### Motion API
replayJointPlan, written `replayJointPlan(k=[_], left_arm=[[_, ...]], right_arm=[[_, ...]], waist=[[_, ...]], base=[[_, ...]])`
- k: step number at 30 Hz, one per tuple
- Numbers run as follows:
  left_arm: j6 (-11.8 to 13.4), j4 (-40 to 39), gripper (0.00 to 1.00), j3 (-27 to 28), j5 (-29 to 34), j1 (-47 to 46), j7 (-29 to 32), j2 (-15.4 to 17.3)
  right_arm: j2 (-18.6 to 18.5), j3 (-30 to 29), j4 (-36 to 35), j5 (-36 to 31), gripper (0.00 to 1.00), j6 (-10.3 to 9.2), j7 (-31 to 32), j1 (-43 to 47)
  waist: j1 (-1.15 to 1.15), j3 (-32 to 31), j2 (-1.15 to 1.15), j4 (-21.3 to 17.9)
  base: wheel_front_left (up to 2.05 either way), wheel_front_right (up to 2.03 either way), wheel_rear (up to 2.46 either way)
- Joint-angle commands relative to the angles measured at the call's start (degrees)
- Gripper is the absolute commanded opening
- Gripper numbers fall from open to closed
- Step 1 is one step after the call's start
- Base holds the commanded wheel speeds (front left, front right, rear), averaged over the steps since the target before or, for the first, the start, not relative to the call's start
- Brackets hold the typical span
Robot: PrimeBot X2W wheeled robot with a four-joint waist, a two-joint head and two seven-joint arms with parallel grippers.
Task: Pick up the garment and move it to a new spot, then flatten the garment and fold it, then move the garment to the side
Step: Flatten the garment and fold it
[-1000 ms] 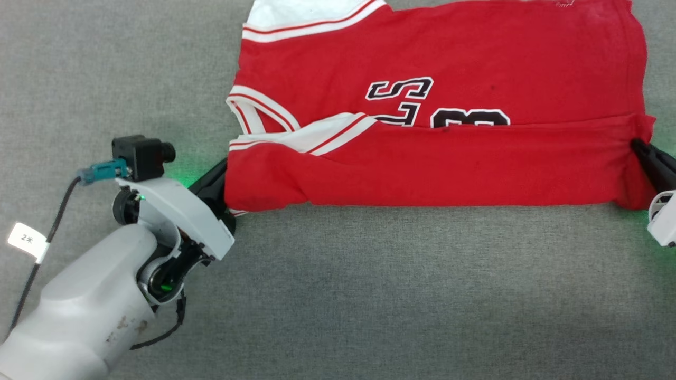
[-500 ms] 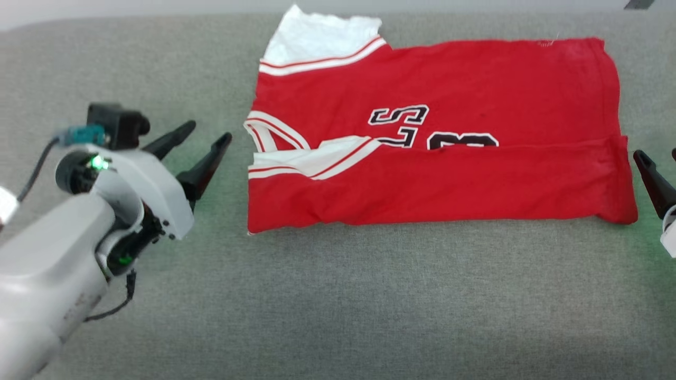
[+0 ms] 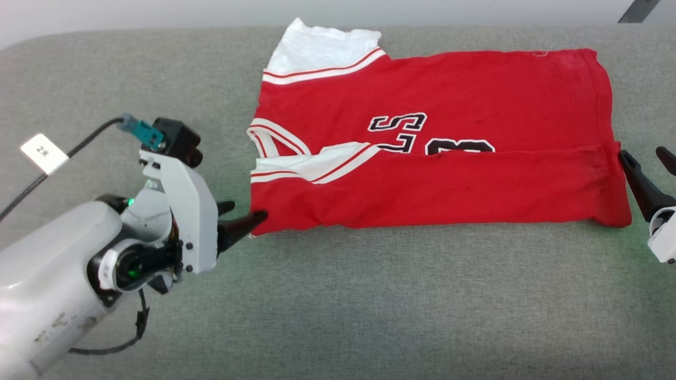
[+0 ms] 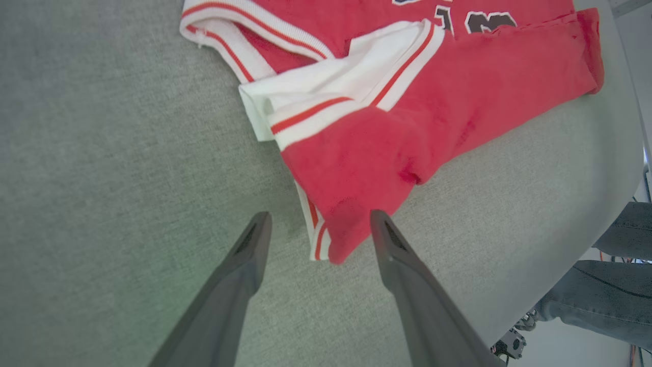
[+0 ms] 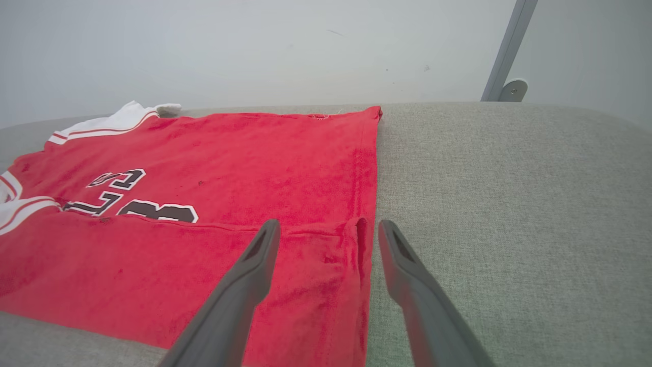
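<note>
Red garment (image 3: 475, 184), folded lengthwise, lies flat on the grey bench (image 3: 369, 295). Head view: left fingers (image 3: 243, 228) apart at its near collar-end corner; right fingers (image 3: 639, 190) apart just beside the hem end. Left wrist view: that corner shows between the spread tips. Right wrist view: the hem edge shows between the spread fingers.

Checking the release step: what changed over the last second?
Both grippers let go: the left gripper and right gripper, clamped on the garment at its two ends a second ago, now stand open at them. The garment stays folded lengthwise on the grey surface; the head view itself shifted.
</note>
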Motion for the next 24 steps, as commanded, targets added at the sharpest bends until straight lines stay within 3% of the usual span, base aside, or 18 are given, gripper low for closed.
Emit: replayJointPlan(k=[1, 3, 9, 17, 18, 20, 21, 24], left_arm=[[0.8, -0.7, 1.0, -0.1, -1.3, 1.0, 0.8, 0.0], [1.3, -0.3, 1.0, 0.0, -2.5, 1.8, 1.4, -0.1], [-0.9, 4.1, 1.0, -0.1, -5.1, 3.1, 2.7, -1.8], [-3.8, 13.7, 1.0, -0.8, -7.3, 4.1, 4.3, -6.2], [-4.3, 14.5, 0.64, -0.9, -7.4, 4.1, 4.6, -6.6], [-5.2, 15.8, 0.16, -1.1, -7.6, 4.3, 5.1, -7.3], [-5.8, 16.3, 0.0, -1.1, -7.9, 4.5, 5.4, -7.6], [-7.5, 16.9, 0.0, -1.4, -8.2, 4.7, 6.4, -8.2]], right_arm=[[0.3, -0.3, -0.7, -0.4, 1.0, -0.09, 0.1, 0.0], [0.3, -0.4, -1.3, -0.4, 1.0, -0.09, 0.3, -0.1], [0.4, -1.3, -2.5, -0.6, 1.0, -0.09, 0.8, -0.5], [0.6, -2.3, -4.0, -1.4, 1.0, -0.09, 1.7, -0.8], [0.6, -2.3, -4.2, -1.5, 1.0, -0.09, 1.9, -0.9], [0.6, -2.1, -4.7, -1.7, 1.0, -0.09, 2.4, -0.8], [0.4, -1.8, -5.1, -1.9, 1.0, -0.09, 2.8, -0.9], [-0.5, -0.6, -6.2, -2.0, 1.0, -0.09, 4.7, -1.2]], waist=[[0.0, 0.7, 0.0, -0.6], [0.0, 1.2, 0.0, -1.1], [0.0, 2.5, 0.0, -2.3], [0.0, 3.8, 0.0, -3.7], [0.0, 3.9, 0.0, -3.7], [0.0, 3.9, 0.0, -3.8], [0.0, 3.9, 0.0, -3.8], [0.0, 3.8, 0.0, -3.7]], base=[[0.0, 0.0, 0.0], [0.0, 0.0, 0.0], [0.0, 0.0, 0.0], [0.0, 0.0, 0.0], [0.0, 0.0, 0.0], [0.0, 0.0, 0.0], [0.0, 0.0, 0.0], [0.0, 0.0, 0.0]])
